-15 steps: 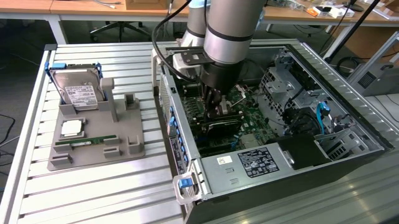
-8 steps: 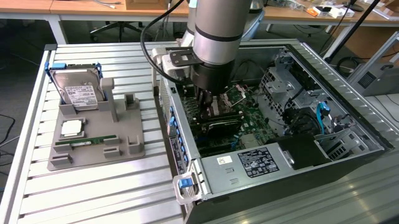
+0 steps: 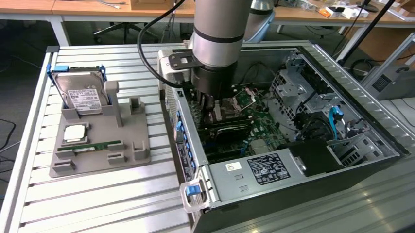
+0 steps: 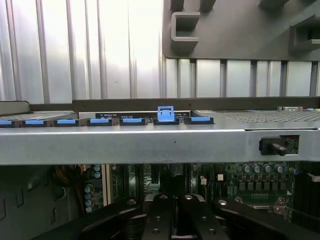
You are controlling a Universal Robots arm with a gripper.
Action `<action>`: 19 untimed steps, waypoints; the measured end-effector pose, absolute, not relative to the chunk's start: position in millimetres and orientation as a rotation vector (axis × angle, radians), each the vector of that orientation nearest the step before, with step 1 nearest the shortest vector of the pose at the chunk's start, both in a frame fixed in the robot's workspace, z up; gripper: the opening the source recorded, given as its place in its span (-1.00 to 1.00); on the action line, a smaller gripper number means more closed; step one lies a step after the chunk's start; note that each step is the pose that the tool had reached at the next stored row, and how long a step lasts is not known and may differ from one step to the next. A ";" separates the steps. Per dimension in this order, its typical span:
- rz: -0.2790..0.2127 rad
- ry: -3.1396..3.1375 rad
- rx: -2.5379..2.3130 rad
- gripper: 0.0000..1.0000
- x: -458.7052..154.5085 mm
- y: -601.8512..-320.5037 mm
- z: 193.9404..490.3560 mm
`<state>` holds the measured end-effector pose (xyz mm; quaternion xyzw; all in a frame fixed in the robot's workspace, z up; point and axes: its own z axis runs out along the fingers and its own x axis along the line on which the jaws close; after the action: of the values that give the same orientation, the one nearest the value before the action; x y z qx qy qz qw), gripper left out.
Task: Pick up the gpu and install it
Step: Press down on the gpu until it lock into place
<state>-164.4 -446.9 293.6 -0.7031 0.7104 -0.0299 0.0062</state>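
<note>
Reaching down into the open computer case [image 3: 363, 128], the gripper [image 3: 217, 112] has its fingers low over the green motherboard [image 3: 263, 127], and what looks like the gpu [image 3: 228, 129] sits directly beneath them: a dark, flat, long card lying across the board, its top edge black and its far end running toward the case's rear wall. The fingers appear close together at the card's upper edge, but I cannot tell whether they clamp it or merely touch it. In the wrist view the gripper [image 4: 175, 220] shows as dark metal parts above the motherboard [image 4: 250, 180], with the case's grey rear wall and a row of blue slot clips [image 4: 165, 114] just beyond.

Beside the gripper, toward the exterior view's right, the power supply [image 3: 272, 171] carries a white and a black label; their print is too small to read. Well apart from the gripper, toward the exterior view's left, a grey parts tray [image 3: 133, 145] holds a hard drive [image 3: 83, 94] with a white label, a CPU [image 3: 76, 132] and a narrow green RAM stick [image 3: 97, 146].
</note>
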 end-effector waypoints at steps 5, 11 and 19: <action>-0.102 2.219 -2.196 -0.79 -174.9 -446.9 293.7; -0.108 2.217 -2.193 -0.79 -180.5 -446.9 293.7; -0.108 2.217 -2.193 -0.79 -184.8 -446.9 293.7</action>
<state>-184.8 -446.9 293.7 -0.7029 0.7104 -0.0345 0.0107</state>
